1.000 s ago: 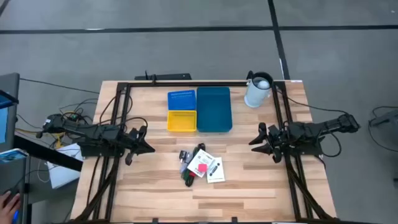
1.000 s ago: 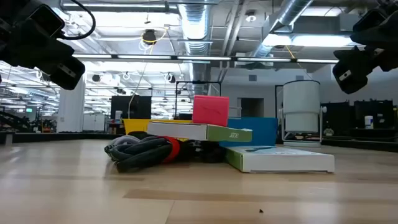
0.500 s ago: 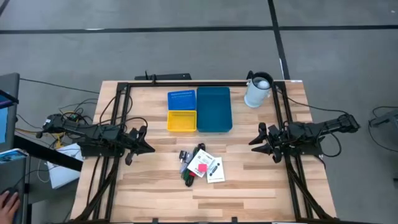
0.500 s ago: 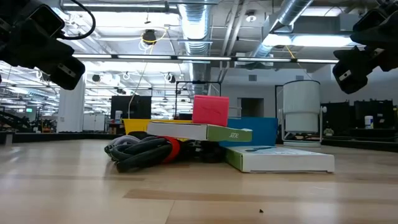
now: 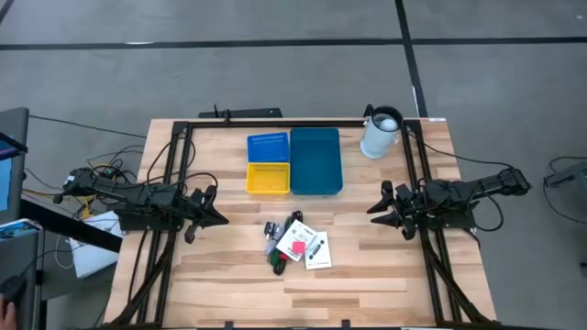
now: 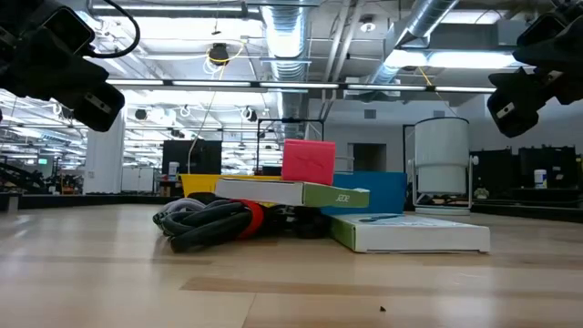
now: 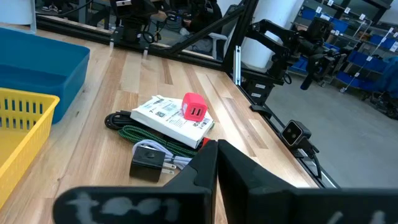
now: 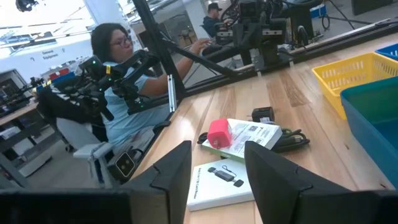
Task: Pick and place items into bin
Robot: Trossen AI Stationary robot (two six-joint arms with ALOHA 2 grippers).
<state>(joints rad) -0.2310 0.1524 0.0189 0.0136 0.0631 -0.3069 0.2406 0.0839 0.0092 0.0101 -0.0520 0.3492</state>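
At the table's two sides the arms wait above the wood, neither touching anything. The left gripper (image 5: 213,209) hovers at the left edge with its fingers pressed together, as its own wrist view shows, the two dark fingers (image 7: 205,168) meeting in a point. The right gripper (image 5: 378,207) hovers at the right edge with its fingers spread apart; the right wrist view shows a clear gap between them.

Between the two grippers, nearer the front of the table, lies the small heap of items. From above it is a tangle: a red-pink charger block (image 5: 295,242) on a white printed box (image 5: 300,233), with a second white packet (image 5: 317,250) just beside it on the right. The left wrist view adds what the top view blurs: a green braided cable (image 7: 149,136), a black plug adapter (image 7: 147,168) and black cord against the box. The low view shows the pink block (image 6: 308,161) sitting on top of the box (image 6: 291,192), the heap's highest point, and grey looped cable (image 6: 205,221), possibly with a red piece tucked in it.

Behind the heap stand three bins, touching: a yellow basket (image 5: 268,179), a small blue basket (image 5: 268,147) and a larger blue bin (image 5: 316,161). A white jug (image 5: 380,134) stands at the back right corner. Beyond the table, the right wrist view catches a seated person (image 8: 118,74).
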